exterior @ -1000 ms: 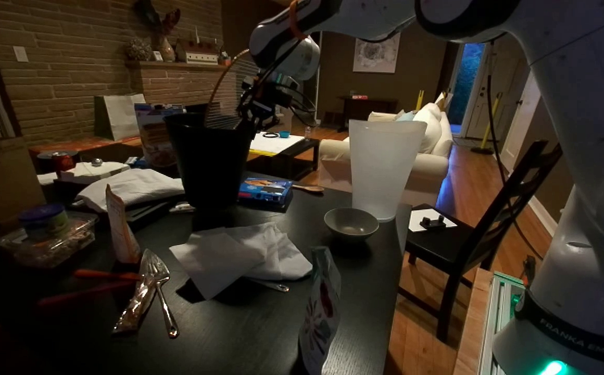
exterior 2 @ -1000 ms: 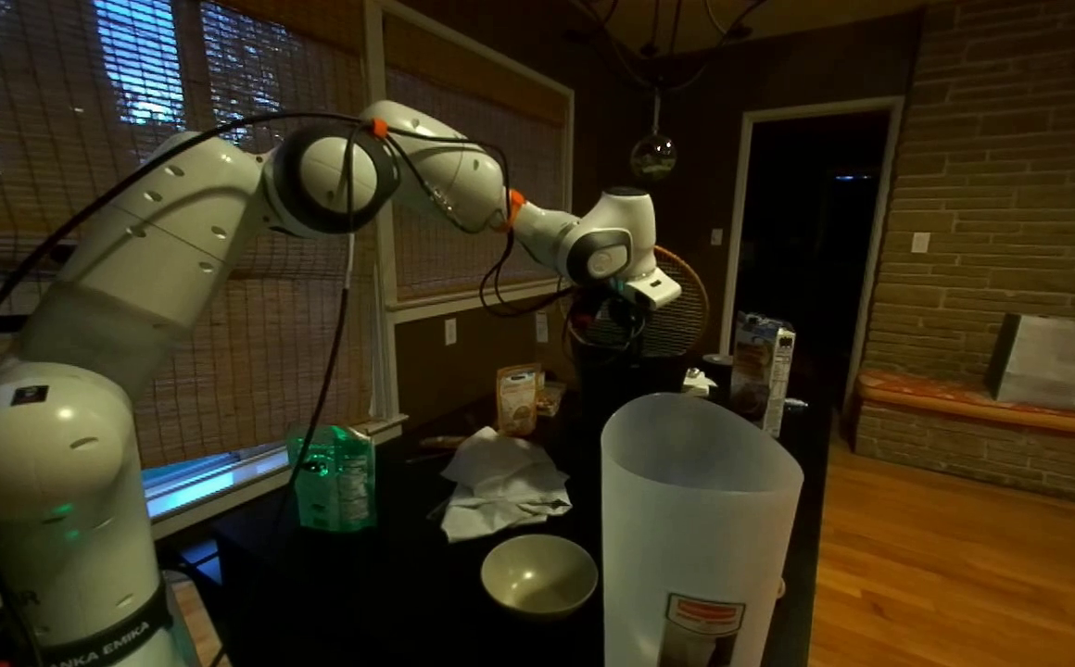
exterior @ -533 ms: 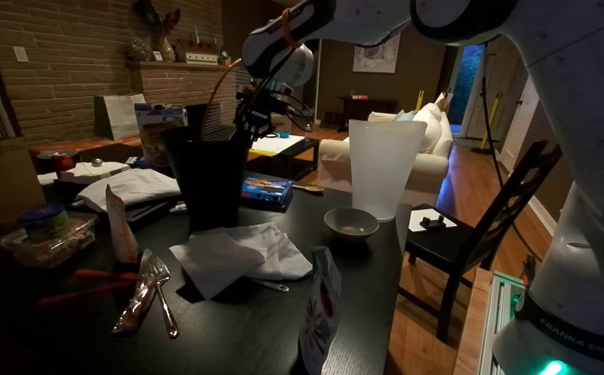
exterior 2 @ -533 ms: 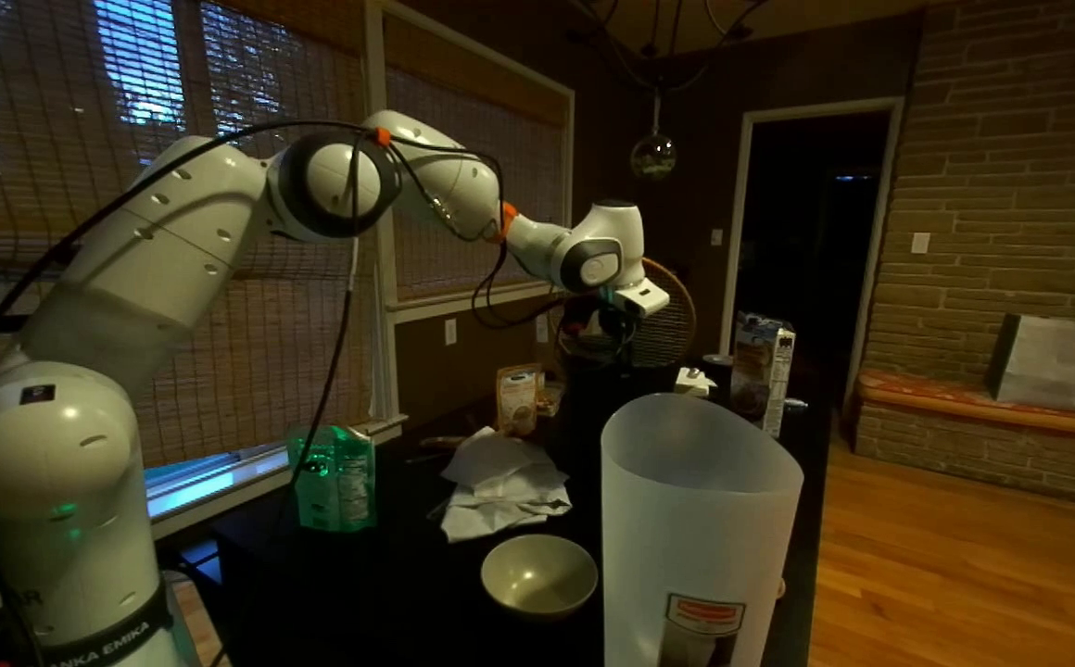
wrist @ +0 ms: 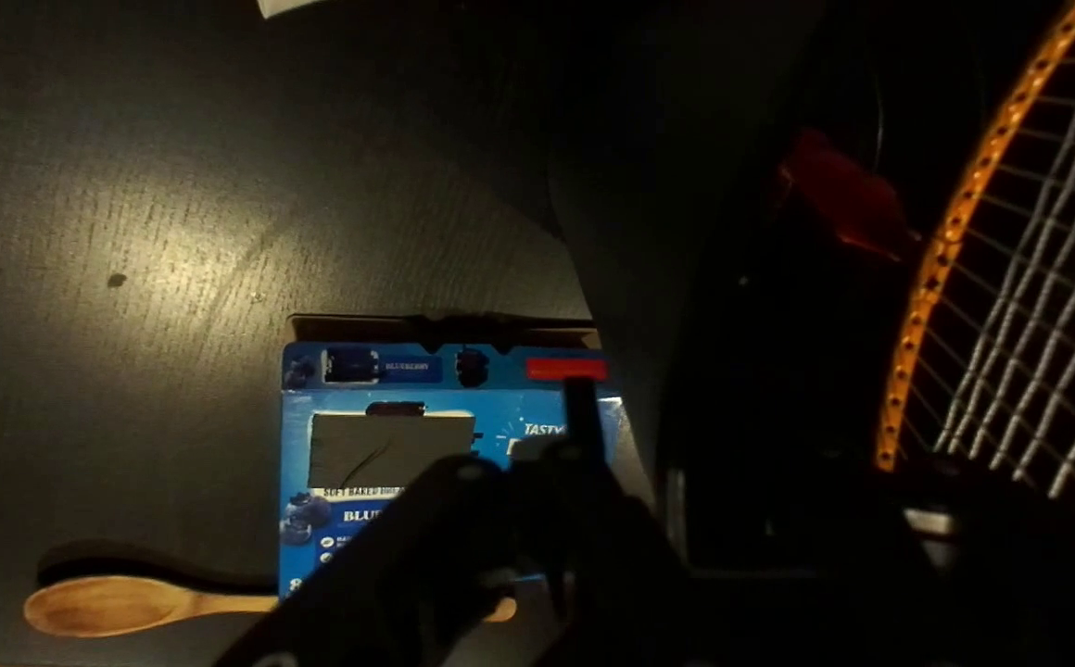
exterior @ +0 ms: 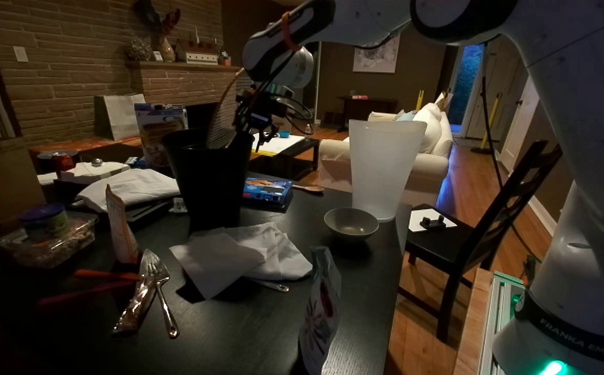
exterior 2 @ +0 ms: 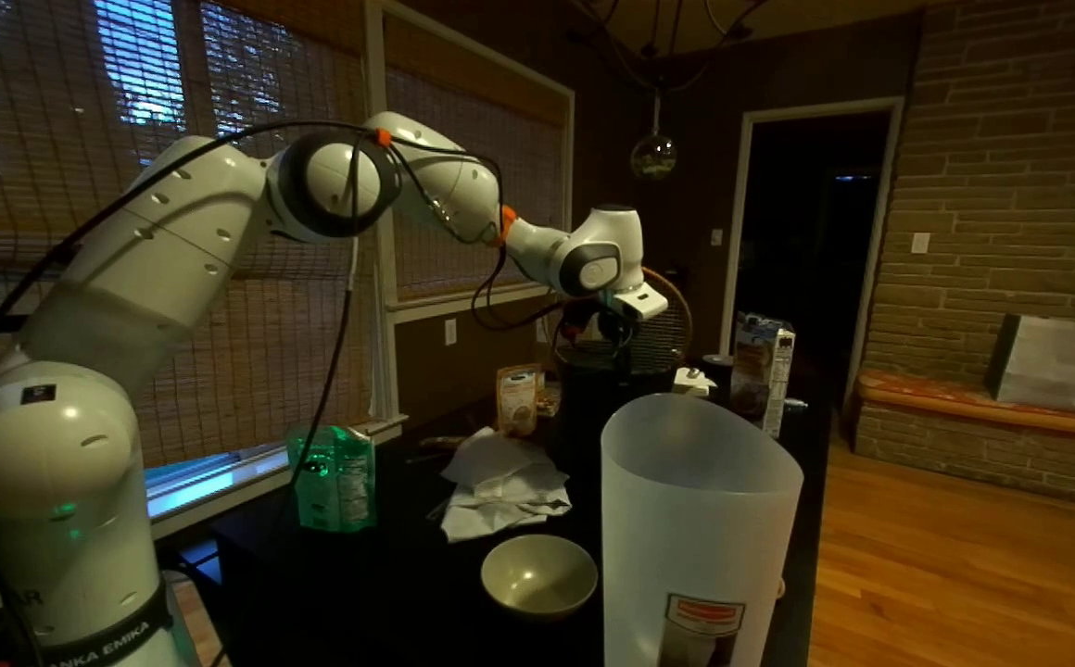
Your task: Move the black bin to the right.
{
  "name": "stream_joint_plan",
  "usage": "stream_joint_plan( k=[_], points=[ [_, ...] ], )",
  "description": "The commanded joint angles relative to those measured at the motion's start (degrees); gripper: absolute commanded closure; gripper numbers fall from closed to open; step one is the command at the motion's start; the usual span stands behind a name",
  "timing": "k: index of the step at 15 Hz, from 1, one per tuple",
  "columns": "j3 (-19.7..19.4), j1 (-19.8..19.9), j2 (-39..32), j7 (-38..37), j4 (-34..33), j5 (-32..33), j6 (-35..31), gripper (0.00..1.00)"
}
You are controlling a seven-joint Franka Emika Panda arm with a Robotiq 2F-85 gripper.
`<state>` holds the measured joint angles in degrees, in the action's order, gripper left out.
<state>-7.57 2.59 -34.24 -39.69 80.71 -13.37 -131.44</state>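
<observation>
Two black fingers (wrist: 417,537) of the gripper (exterior: 250,135) are held parted at the rim of the tall, tapered black plastic bin (exterior: 208,182). One finger is placed inside the rim and one outside, the wall being straddled; a gap between the jaws is shown. Whether the wall is touched on either side cannot be told. The bin is stood nearly upright on the dark wood-grained table (exterior: 362,291), its base being lost against the black surface.

Within the bin, an orange-framed racquet with pale strings (exterior: 222,122) is contained, its head raised above the rim. A glossy red object (wrist: 848,199) is also noted inside, in the wrist view; its kind cannot be determined.

Outside the wall, just beside the bin, a flat blue printed cardboard box (exterior: 266,191) is laid, partly covered by a finger in the wrist view. A pale wooden spoon (wrist: 102,607) is laid beside the box, its handle crossed by the same finger.

In an exterior view, crumpled white paper napkins (exterior: 244,255) are spread near the bin, a metal handle (exterior: 276,286) being exposed at their edge. Farther off, a round grey bowl (exterior: 351,224) is set near a tall white translucent plastic container (exterior: 385,166). A shiny green pouch (exterior 2: 338,477) is stood upright toward the window side.
</observation>
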Motion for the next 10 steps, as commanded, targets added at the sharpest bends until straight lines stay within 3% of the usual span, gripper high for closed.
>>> stream_joint_plan(
  k=[1, 5, 10],
  points=[
    [1.4, -0.1, 6.1, 1.0, 3.8, -0.7, 0.3, 0.28],
    [3.5, -0.1, 14.6, 6.1, 7.0, -1.1, 2.6, 0.01],
    [4.4, 0.8, 26.2, 10.8, 14.6, -4.1, 11.0, 0.00]
  ],
)
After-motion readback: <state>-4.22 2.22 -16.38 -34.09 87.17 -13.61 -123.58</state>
